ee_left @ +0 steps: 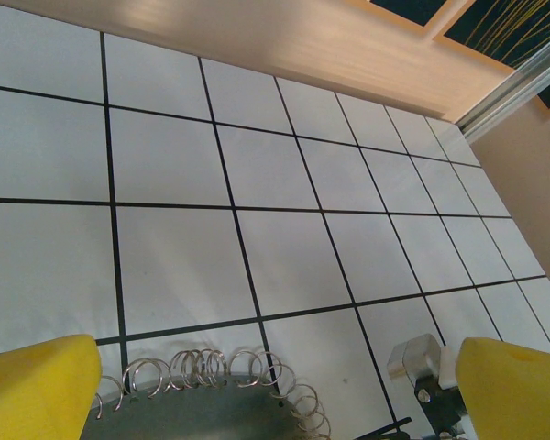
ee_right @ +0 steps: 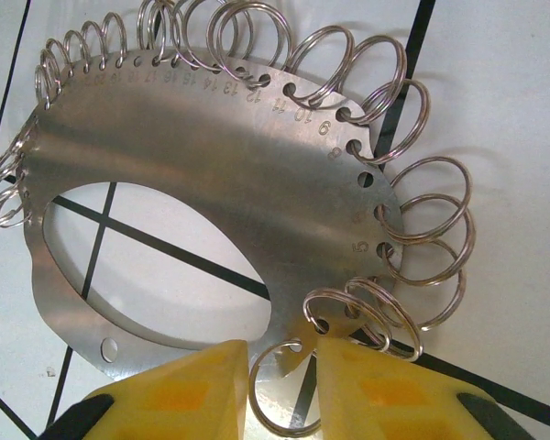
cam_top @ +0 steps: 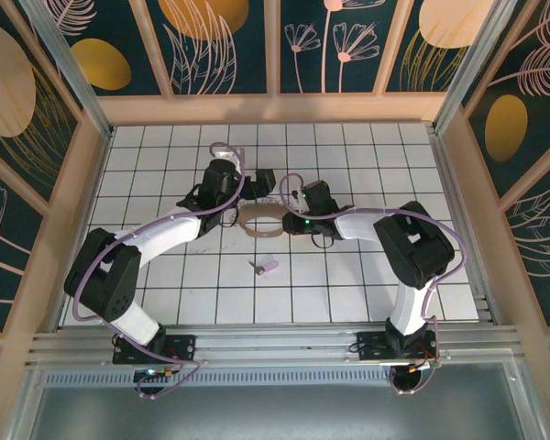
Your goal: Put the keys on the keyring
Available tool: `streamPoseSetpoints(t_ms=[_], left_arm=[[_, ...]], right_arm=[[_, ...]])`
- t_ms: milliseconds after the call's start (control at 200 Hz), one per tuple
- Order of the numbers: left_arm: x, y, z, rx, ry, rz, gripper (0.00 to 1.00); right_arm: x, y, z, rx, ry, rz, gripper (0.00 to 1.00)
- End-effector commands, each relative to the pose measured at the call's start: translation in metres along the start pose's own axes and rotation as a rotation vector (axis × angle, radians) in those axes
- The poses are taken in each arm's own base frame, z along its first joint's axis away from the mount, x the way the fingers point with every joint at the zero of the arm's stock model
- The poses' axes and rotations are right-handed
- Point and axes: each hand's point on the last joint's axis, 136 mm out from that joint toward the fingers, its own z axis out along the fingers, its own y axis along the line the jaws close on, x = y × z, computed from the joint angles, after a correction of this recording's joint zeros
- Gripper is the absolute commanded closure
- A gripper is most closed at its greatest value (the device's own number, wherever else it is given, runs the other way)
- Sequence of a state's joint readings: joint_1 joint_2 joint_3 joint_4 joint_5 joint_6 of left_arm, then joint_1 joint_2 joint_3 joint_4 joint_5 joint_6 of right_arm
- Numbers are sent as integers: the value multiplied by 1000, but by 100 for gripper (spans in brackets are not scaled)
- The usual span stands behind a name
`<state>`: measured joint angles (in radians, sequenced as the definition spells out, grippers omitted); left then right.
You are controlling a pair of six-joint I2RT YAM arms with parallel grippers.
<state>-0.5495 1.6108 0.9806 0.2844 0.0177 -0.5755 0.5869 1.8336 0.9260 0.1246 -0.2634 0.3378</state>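
The keyring (cam_top: 257, 232) is a grey metal hoop plate (ee_right: 211, 156) edged with many small split rings, and it lies between the two grippers mid-table. Its shadow falls offset on the tiles, so it looks slightly raised. My right gripper (ee_right: 282, 394) has its yellow pads (ee_right: 179, 394) close together on the plate's near tip, with one small split ring between them, not yet pinched. My left gripper (ee_left: 275, 408) stands wide open over the hoop's far rim (ee_left: 192, 412). The small lilac-pink key (cam_top: 267, 267) lies by itself on a tile nearer the bases.
White tiled floor (cam_top: 348, 275) with black grid lines, fenced by wooden walls (cam_top: 275, 108) at the back and sides. Purple cables (cam_top: 222, 148) loop above the left arm. Part of the right gripper's metal (ee_left: 420, 362) shows beside my left fingers.
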Motion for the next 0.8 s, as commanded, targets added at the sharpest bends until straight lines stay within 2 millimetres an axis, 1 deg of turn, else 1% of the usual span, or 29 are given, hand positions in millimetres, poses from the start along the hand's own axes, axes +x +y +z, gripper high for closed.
streamPoseSetpoints(t_ms=[0,110,185,355,581,676,761,796], left_arm=[[-12,-6,1,24,-27,8,1],[-13,-7,1,25,-28,7,1],[-14,-7,0,27,-30,5,1],[-14,-8,-1,31,-33,6,1],[-15,-7,-4,23,-36,20,1],[-20,-3,-7,10,-46,25,1],[-26,1,-11,2,-56,24,1],[-28,2,-12,-1,-60,25,1]], right_arm=[[-7,7,-8,-6,-30,-43,72],[-6,9,-11,-11,-32,-66,64],[-6,11,-14,-9,-37,-90,61],[-7,12,-18,27,-41,-149,60],[-2,1,-18,156,-36,-250,61],[-1,0,-18,196,-35,-290,61],[0,4,-17,208,-37,-326,61],[-1,2,-17,231,-40,-339,61]])
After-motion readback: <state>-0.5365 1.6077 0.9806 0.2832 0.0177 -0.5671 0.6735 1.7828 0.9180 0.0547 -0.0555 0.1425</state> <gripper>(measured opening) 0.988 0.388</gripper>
